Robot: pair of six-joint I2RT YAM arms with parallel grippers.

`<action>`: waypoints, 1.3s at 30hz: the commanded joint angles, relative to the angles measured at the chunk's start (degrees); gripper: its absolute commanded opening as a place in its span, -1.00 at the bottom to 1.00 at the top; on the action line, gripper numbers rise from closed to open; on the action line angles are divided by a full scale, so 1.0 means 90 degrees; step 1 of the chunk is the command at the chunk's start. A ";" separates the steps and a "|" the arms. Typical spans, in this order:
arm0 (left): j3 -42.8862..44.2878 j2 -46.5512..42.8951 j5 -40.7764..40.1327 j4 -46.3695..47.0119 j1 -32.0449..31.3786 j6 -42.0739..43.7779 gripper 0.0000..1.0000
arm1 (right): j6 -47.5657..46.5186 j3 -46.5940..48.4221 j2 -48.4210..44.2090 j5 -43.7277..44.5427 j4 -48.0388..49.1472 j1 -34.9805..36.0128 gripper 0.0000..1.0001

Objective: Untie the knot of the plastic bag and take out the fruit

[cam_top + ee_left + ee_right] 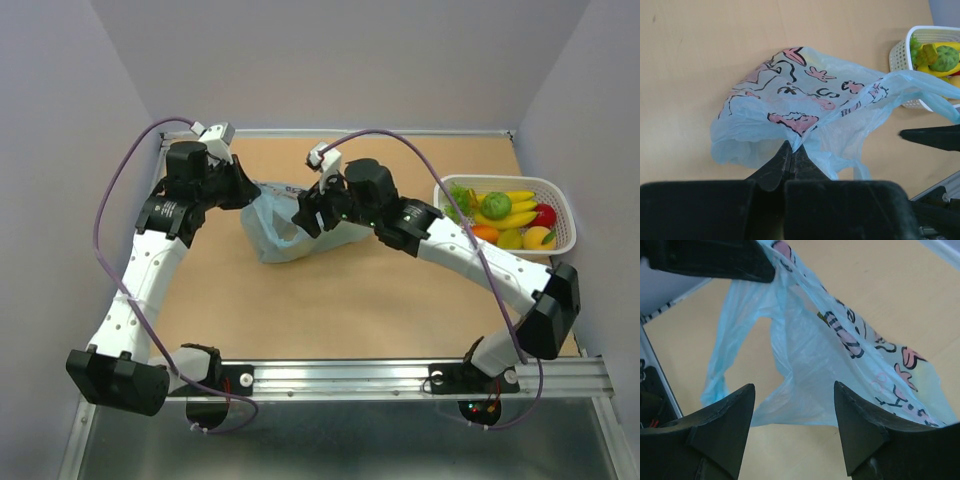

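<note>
The light blue plastic bag (285, 238) with pink and dark prints lies slumped on the table's middle. My left gripper (252, 192) is shut on a fold of its rim (791, 145), lifting that edge. My right gripper (306, 216) hovers just right of the bag's raised part, open, with only the bag's film (812, 365) beyond its fingertips (792, 385) and nothing between them. A loose handle strip (720, 362) hangs free. The knot is out of view. The fruit (505, 212) lies in the white basket (568, 236): yellow bananas, a round green one and others (940, 57).
The white basket (900, 55) stands at the table's right edge, close to the right forearm. Grey walls enclose the table on the left, back and right. A metal rail with both arm bases (400, 378) runs along the near edge.
</note>
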 commanded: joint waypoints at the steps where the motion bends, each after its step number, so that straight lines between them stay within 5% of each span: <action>1: -0.0140 -0.0283 0.0266 0.0116 -0.0035 -0.0020 -1.00 | -0.0250 0.0052 0.0305 -0.0250 -0.0011 -0.0013 0.39; 8: -0.0297 -0.0420 0.0383 0.0019 -0.0045 0.0136 -1.00 | -0.0797 0.0159 0.0793 0.0638 0.0125 -0.0013 0.47; 14: -0.0579 -0.0537 0.0393 0.0106 -0.0045 0.0156 -1.00 | -0.0798 0.0063 0.1204 -0.0502 0.0135 -0.0013 0.36; 18: -0.0998 -0.0674 0.0198 0.0564 -0.0045 -0.0078 -1.00 | -0.0457 -0.0570 0.1204 -0.1420 0.0135 -0.0013 -0.12; 22: -0.1419 -0.0781 0.0130 0.1023 -0.0045 -0.0245 -1.00 | -0.0105 -0.1343 0.1087 -0.2114 0.0125 0.0035 -0.99; 25: -0.1849 -0.0918 0.0081 0.1404 -0.0045 -0.0245 -1.00 | 0.0032 -0.1685 0.0843 -0.2960 0.0067 0.0065 -0.99; 32: -0.2026 -0.1191 0.0393 0.1610 -0.0104 0.0992 0.59 | 0.0198 -0.1911 0.0316 -0.2615 -0.0070 0.0074 -0.99; 34: -0.1724 -0.1230 0.0432 0.1474 -0.0133 0.1394 0.81 | 0.0121 -0.1872 0.0247 -0.2342 -0.0118 0.0065 -0.99; 39: -0.1215 -0.1280 0.0617 0.1434 -0.0347 0.2324 0.90 | 0.0003 -0.1794 0.0033 -0.1843 -0.0119 0.0065 -0.99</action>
